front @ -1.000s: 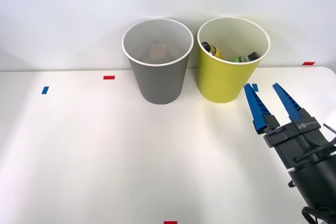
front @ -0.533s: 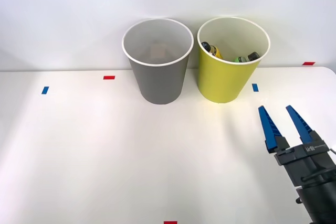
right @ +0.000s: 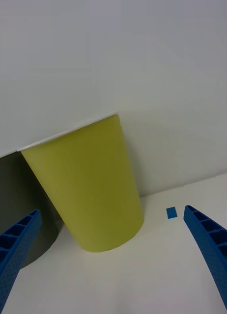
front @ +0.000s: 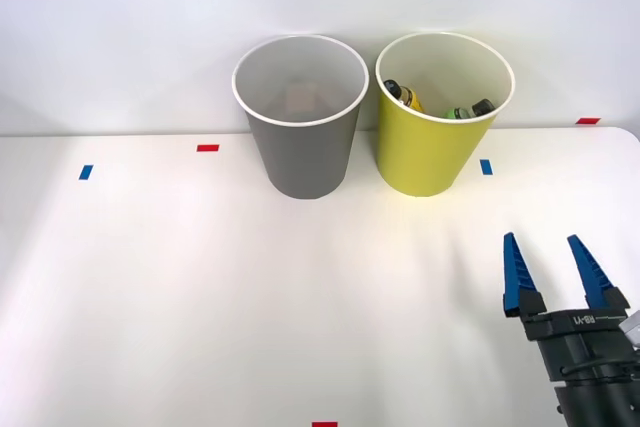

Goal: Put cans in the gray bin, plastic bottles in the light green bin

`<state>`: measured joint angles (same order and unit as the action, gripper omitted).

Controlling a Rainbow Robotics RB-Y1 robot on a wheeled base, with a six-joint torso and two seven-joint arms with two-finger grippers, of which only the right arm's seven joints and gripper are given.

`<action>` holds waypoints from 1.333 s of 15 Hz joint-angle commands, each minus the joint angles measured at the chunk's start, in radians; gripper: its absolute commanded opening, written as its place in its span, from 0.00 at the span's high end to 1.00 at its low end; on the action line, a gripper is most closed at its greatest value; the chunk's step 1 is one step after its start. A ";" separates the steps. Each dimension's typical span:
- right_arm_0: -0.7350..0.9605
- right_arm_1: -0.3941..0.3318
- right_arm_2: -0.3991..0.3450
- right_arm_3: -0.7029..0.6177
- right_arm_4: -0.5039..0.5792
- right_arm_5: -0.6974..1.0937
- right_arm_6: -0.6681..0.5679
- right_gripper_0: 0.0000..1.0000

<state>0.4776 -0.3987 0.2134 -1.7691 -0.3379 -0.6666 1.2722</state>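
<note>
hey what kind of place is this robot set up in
Probably a lab test bench for sorting: a plain white table marked with coloured tape, a gray bin and a light green bin against a bare white wall.

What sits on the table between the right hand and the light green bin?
Just a small blue tape mark on bare table, between the right hand and the light green bin, in both views.

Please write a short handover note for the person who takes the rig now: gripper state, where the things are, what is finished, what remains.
Right gripper: open, holding nothing, above the table's near right part, pointing toward the bins.
Gray bin and light green bin: upright, side by side at the table's far edge.
Done: plastic bottles lie inside the light green bin; something pale lies at the gray bin's bottom, too unclear to name.
Left: no can or bottle lies on the table; confirm the gray bin's content.
</note>
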 commanded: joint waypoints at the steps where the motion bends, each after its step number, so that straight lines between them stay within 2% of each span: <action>1: 0.024 0.021 -0.003 0.000 0.027 -0.011 0.010 0.00; 7: 0.069 0.026 -0.006 0.000 0.076 -0.014 0.033 0.00; 8: 0.070 0.037 -0.008 0.000 0.106 -0.011 0.029 0.00; 11: 0.111 0.138 -0.077 0.000 0.306 -0.005 -0.007 0.00; 13: 0.145 0.215 -0.132 0.000 0.461 -0.019 -0.116 0.00; 15: 0.171 0.270 -0.167 0.000 0.562 -0.045 -0.162 0.00; 20: 0.239 0.294 -0.178 0.005 0.606 -0.111 -0.128 0.00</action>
<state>0.7003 -0.1058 0.0341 -1.7679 0.2628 -0.7601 1.1343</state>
